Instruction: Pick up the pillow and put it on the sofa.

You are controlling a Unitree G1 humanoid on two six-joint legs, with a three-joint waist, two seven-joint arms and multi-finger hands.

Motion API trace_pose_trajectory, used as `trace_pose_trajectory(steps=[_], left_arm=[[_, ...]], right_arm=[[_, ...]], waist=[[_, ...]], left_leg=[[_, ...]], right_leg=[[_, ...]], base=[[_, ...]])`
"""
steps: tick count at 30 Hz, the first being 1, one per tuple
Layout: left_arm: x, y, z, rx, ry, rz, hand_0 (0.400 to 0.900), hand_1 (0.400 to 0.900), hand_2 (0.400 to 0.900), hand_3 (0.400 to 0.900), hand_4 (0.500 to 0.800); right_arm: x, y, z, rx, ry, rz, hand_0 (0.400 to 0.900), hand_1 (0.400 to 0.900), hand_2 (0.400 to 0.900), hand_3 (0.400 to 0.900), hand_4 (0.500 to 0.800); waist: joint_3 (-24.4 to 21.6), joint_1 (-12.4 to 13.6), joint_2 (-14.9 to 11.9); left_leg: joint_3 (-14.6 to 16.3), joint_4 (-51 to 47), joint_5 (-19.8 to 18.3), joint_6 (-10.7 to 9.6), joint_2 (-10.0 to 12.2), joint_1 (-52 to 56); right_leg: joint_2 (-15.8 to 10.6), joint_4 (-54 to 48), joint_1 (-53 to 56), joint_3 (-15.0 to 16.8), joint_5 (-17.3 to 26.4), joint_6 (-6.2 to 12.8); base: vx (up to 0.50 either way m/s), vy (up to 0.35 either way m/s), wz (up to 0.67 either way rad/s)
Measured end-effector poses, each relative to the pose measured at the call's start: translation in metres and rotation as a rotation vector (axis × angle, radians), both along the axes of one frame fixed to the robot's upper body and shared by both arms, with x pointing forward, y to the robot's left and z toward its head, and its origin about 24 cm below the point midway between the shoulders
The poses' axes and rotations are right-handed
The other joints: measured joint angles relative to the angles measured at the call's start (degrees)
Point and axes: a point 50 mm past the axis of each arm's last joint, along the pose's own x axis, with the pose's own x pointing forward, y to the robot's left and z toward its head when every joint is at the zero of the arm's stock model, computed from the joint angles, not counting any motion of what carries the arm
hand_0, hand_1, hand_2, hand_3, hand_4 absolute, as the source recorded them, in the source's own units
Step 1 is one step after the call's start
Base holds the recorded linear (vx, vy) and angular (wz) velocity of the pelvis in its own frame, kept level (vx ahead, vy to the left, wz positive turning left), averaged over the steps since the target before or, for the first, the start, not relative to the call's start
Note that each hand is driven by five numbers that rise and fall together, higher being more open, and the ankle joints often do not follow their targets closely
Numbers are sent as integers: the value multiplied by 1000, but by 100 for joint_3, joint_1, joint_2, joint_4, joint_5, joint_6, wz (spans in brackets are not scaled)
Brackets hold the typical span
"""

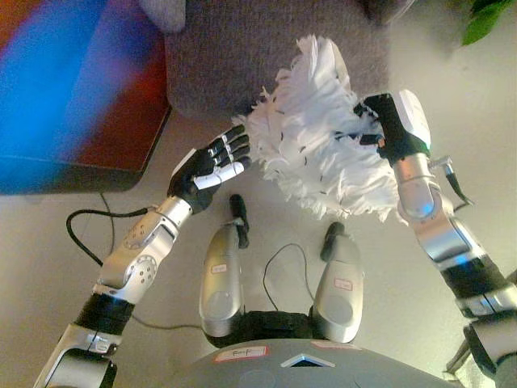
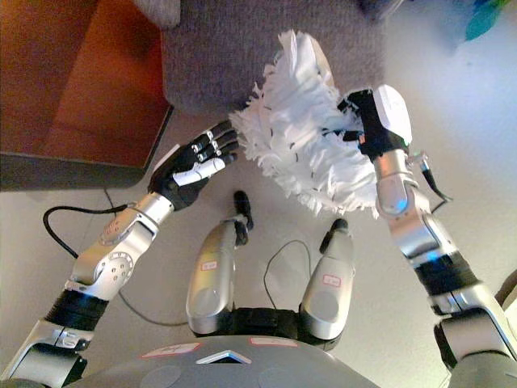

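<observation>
**Ana:** Two hands are in the left eye view, and between them hangs the pillow, a white shaggy thing held up off the floor. The right hand is against its right edge, with its fingers buried in the fringe and clamped on the pillow.

**Ben:** And the left hand?

**Ana:** Palm inward, fingers straight and relaxed, tips just touching the pillow's left edge. It grips nothing. The grey sofa sits straight ahead; the pillow's top overlaps its front edge. A dark reddish cabinet stands to the left of it.

**Ben:** Does the right eye view add anything?

**Ana:** Much the same. The pillow hangs in front of the sofa, the right hand is half lost in the fringe, and the left hand is spread open beside the left edge.

**Ben:** So which step is this?

**Ana:** I judge the pick-up done and the carry under way. The next move calls for the right arm alone reaching forward until the pillow is fully over the seat, the left hand staying clear, then a release.
</observation>
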Motion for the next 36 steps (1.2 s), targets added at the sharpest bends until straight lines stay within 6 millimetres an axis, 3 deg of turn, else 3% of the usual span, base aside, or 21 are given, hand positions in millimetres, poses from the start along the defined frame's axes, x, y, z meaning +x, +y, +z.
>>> trace_pose_trajectory(steps=[5, 8, 11, 14, 15, 16, 18, 21, 24, 32, 36], left_arm=[[-13, 9, -16, 17, 93, 24, 900, 900, 900, 900, 800], [-12, 15, -14, 46, 95, 34, 900, 900, 900, 900, 800], [-17, 19, -20, 59, 123, 49, 900, 900, 900, 900, 800], [-20, 18, -24, 49, 146, 51, 900, 900, 900, 900, 800], [-22, 20, -26, 52, 156, 58, 900, 900, 900, 900, 800], [-25, 20, -31, 43, 175, 66, 900, 900, 900, 900, 800], [-36, 20, -41, 29, 220, 61, 900, 900, 900, 900, 800], [-52, 23, -55, 23, 290, 76, 900, 900, 900, 900, 800], [-55, 25, -57, 20, 306, 76, 900, 900, 900, 900, 800], [-59, 28, -60, 14, 328, 58, 900, 900, 900, 900, 800], [-66, 36, -62, 25, 351, 63, 900, 900, 900, 900, 800]], right_arm=[[-18, -14, -3, -1, 45, -5, 400, 400, 400, 400, 500], [-22, -21, 1, 1, 64, -3, 400, 400, 400, 400, 500], [-24, -23, 2, 9, 96, 23, 400, 400, 400, 400, 500], [-26, -27, 14, -50, 108, 64, 400, 400, 400, 400, 500], [-27, -26, 19, -65, 112, 89, 400, 400, 400, 400, 500], [-27, -27, 22, -80, 107, 100, 400, 400, 400, 400, 500], [-28, -30, 32, -132, 119, 124, 400, 400, 400, 400, 500], [-27, -36, 42, -178, 144, 138, 400, 400, 400, 400, 500], [-24, -40, 51, -225, 176, 152, 400, 400, 400, 400, 500], [5, -52, 54, -278, 285, 154, 400, 400, 400, 400, 500], [13, -51, 51, -343, 339, 193, 400, 400, 400, 400, 500]], waist=[[-172, -102, -251], [-318, -99, -428], [-711, -103, -549], [-1028, -115, -398], [-1240, -93, -426], [-1332, -158, -364], [-1566, -197, -281], [-1838, -246, -284], [-1914, -232, -360], [-2110, 181, -537], [-2118, 390, -544]], left_leg=[[138, -750, 116, -68, -87, 900], [205, -1037, 123, -72, -159, 1273], [261, -1341, 138, -88, -181, 1606], [252, -1735, 250, -125, -32, 1952], [266, -1846, 320, -186, -14, 1941], [190, -1955, 382, -191, 7, 1989], [229, -2181, 428, -139, 96, 2152], [256, -2274, 465, -196, 101, 2231], [248, -2314, 484, -225, 88, 2268], [87, -2313, 493, -239, 39, 2235], [-157, -2314, 550, -330, 25, 2097]], right_leg=[[150, -1132, 1073, -221, 321, 142], [181, -1582, 1525, -284, 454, 190], [176, -1665, 1728, -289, 486, 225], [236, -1193, 1465, -254, 401, 267], [421, -2123, 1626, -211, 642, 95], [560, -2493, 1894, -330, 957, 54], [713, -2866, 2126, -438, 1088, 10], [779, -3099, 2277, -461, 1138, 12], [798, -3306, 2442, -564, 1199, 21], [790, -3476, 2641, -843, 1227, 43], [815, -3509, 2692, -1071, 1230, 50]], base=[[213, -28, -6], [124, -2, -4], [91, 16, -4], [76, 13, 2], [47, -1, 5], [68, 0, 5], [53, -1, 5], [43, -16, 10], [33, -15, 14], [60, -22, 20], [24, -72, 27]])
